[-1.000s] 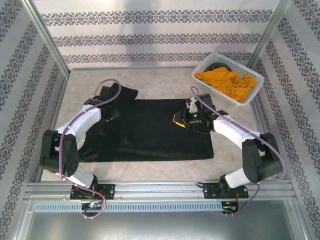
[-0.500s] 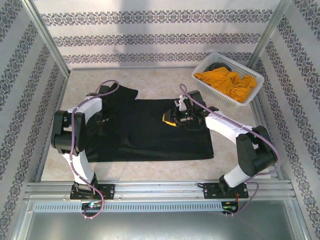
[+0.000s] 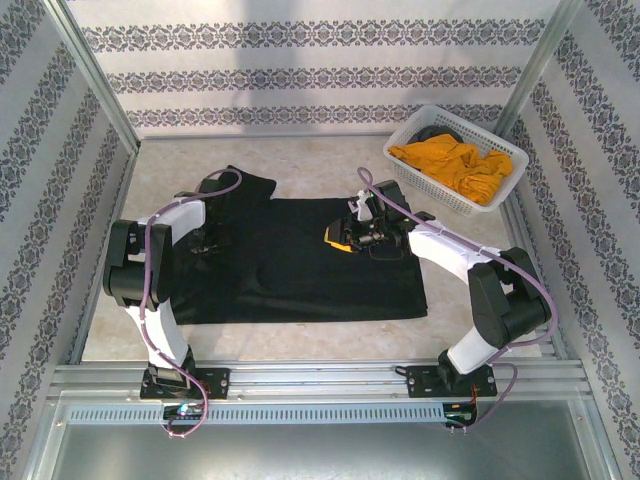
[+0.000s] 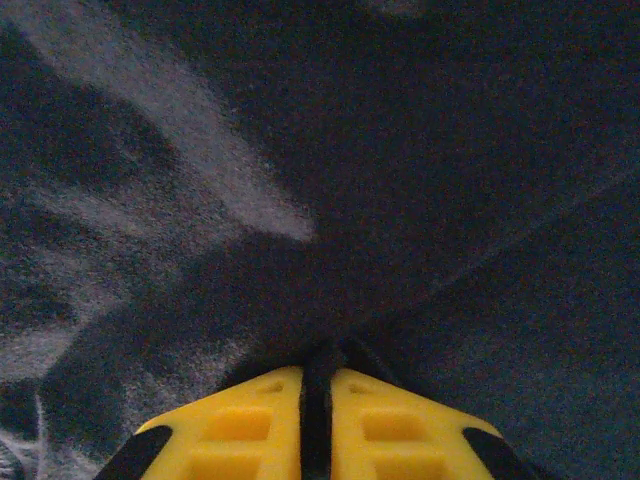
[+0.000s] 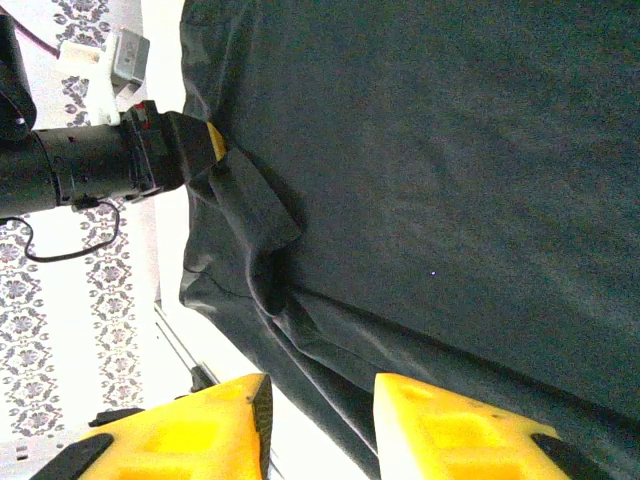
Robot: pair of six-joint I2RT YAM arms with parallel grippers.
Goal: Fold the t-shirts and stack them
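Nearest you, at the front edge of the pale stone-patterned table (image 3: pixel 300 165), the large plain black cotton t-shirt (image 3: pixel 300 270) lies spread flat between your two arms, with one sleeve reaching out at its far left corner.

Your left gripper (image 4: pixel 317 385) sits over the shirt's left part. In its own wrist view the two yellow fingers (image 4: pixel 240 425) are pressed almost together, with only a thin dark slit between them, and the black cloth (image 4: pixel 450 150) bunches right at their tips. The right wrist view shows it from the side: the left gripper (image 5: pixel 205 145) has a small peak of the cloth (image 5: pixel 450 150) pinched up off the table, with creases running away from it (so it is gripping fabric, not resting on it).

Your right gripper (image 5: pixel 322 395) is over the shirt's right half, well apart from the left one. Its yellow fingers (image 5: pixel 430 425) stand clearly apart with nothing between them; beneath them you see the shirt's edge and a strip of bare table. The tips do not touch the cloth. From above, the right gripper (image 3: pixel 340 238) points left across the shirt.

Farthest away, in the back right corner, the white plastic lattice basket (image 3: pixel 440 195) holds the crumpled mustard-orange t-shirt (image 3: pixel 450 165), with something dark just behind it.
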